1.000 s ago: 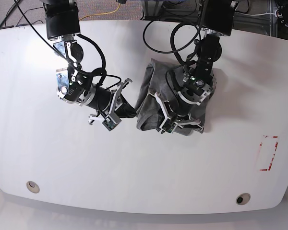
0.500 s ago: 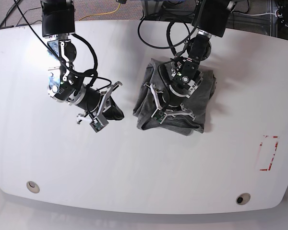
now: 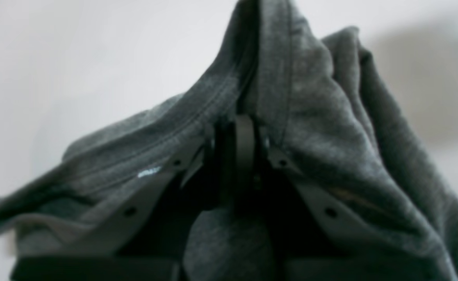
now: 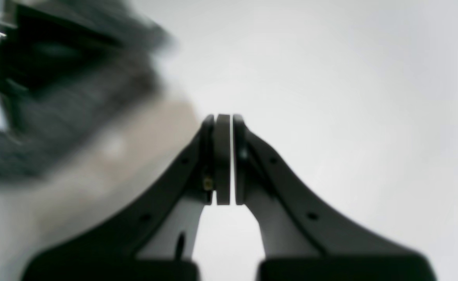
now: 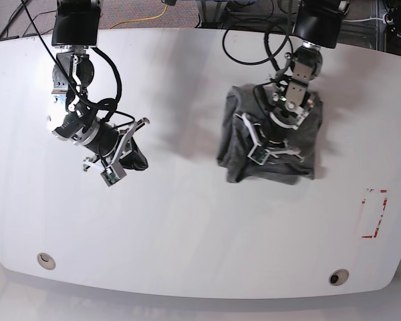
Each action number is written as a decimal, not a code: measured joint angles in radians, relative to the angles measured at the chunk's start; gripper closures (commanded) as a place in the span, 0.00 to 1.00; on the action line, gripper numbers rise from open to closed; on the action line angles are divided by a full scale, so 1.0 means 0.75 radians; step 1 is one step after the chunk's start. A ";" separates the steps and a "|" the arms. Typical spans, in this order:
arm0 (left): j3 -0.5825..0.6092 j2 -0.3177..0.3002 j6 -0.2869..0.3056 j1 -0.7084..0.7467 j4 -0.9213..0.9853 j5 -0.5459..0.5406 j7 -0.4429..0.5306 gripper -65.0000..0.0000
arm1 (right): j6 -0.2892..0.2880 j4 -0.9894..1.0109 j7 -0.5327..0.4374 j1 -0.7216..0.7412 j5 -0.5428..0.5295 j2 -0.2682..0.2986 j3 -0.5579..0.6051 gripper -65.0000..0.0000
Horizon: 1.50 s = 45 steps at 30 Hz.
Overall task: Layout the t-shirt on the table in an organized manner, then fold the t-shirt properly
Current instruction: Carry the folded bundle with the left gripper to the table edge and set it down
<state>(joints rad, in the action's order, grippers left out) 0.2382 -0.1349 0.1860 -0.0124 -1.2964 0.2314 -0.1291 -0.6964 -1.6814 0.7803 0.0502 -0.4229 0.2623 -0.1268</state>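
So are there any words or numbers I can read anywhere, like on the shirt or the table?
None: no word or number can be read in any view.
The t-shirt: plain grey, no print showing.
The table: only a red tape rectangle, no writing.
The small board by the right gripper: too small to read.

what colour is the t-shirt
Heather grey, a dark charcoal shade; the t-shirt shows it best in the left wrist view.

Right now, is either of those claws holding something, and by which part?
The left gripper is shut on nothing and only pushes against the t-shirt. The right gripper is shut on nothing.
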 measured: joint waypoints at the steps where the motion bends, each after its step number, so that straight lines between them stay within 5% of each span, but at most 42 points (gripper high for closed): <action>1: -0.024 -0.018 -0.003 0.007 -0.002 -0.001 0.001 0.93 | 0.001 -0.013 0.004 -0.002 0.000 0.001 -0.010 1.00; 7: -0.215 -0.159 0.119 0.042 -0.002 0.009 0.037 0.93 | 0.000 -0.109 0.060 -0.020 0.000 0.000 -0.036 1.00; 17: -0.495 -0.235 0.293 0.065 -0.006 0.025 -0.016 0.93 | -0.003 -0.199 0.093 -0.042 -0.001 -0.002 -0.042 1.00; 24: -0.570 -0.230 0.302 0.091 -0.117 0.060 -0.086 0.93 | -0.003 -0.201 0.093 -0.050 -0.003 -0.003 -0.042 1.00; 45: -0.577 0.216 0.297 0.124 -0.387 0.060 -0.332 0.93 | -0.004 -0.200 0.093 -0.054 -0.004 -0.003 -0.041 1.00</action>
<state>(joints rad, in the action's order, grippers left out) -0.1944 0.0273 0.4088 0.0807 -1.5864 0.2760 -0.3782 -0.6991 -1.8317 0.8501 0.0097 -0.4255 0.2604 -0.1574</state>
